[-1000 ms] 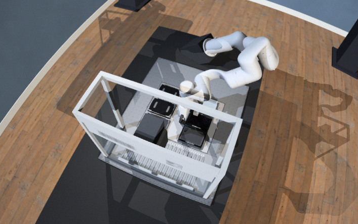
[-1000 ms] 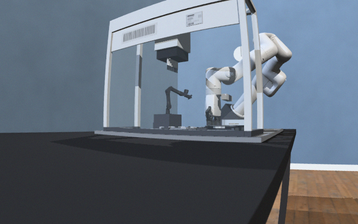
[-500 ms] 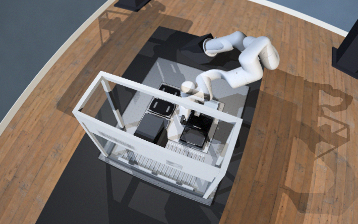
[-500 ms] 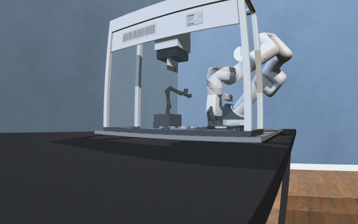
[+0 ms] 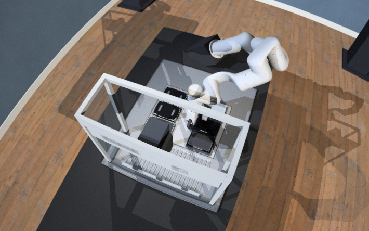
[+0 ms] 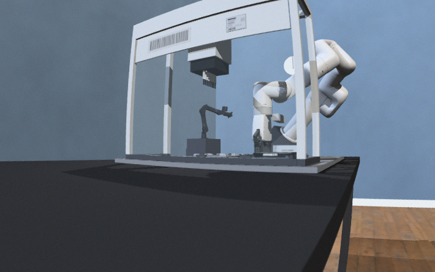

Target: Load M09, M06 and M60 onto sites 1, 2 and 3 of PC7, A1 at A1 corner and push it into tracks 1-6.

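I see the gripper [image 5: 190,124] closed on the left side of carrier PC7 [image 5: 204,132]. PC7 lies on the apron [image 5: 180,135] toward the worktop's right edge, carrying two dark plates, just short of the rails [image 5: 166,171].

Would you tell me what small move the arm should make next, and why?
Probably keep moving the plate carrier to the right with the gripper at its left side, to line it up with its tracks: plates appear loaded, two nests look empty, and it sits short of the rails.
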Controlling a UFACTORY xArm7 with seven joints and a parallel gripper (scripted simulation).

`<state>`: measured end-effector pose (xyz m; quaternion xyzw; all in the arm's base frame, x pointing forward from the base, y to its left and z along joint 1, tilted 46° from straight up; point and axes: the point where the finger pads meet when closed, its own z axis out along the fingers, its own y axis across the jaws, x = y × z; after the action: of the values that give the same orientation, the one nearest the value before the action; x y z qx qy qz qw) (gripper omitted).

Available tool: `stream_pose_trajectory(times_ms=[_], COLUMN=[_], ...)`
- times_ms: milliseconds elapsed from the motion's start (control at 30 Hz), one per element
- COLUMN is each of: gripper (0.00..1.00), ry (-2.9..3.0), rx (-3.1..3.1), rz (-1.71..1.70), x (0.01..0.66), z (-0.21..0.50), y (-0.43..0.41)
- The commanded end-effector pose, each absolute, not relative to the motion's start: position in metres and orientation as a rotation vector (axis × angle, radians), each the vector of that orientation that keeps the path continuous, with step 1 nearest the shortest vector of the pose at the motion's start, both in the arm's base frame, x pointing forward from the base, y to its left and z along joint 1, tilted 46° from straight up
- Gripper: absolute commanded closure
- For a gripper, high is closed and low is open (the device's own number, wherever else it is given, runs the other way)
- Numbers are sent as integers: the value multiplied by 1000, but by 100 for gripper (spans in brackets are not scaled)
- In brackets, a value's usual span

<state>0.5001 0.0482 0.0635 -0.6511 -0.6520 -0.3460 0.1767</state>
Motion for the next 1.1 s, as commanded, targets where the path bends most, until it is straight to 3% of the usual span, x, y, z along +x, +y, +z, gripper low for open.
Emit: stream_pose_trajectory(times_ms=[0, 1067], gripper=[0, 0], ry=[-1846, -1846], rx=[-1847, -1847], rz=[-983, -983], x=[501, 500], z=[65, 75], y=[47, 58])
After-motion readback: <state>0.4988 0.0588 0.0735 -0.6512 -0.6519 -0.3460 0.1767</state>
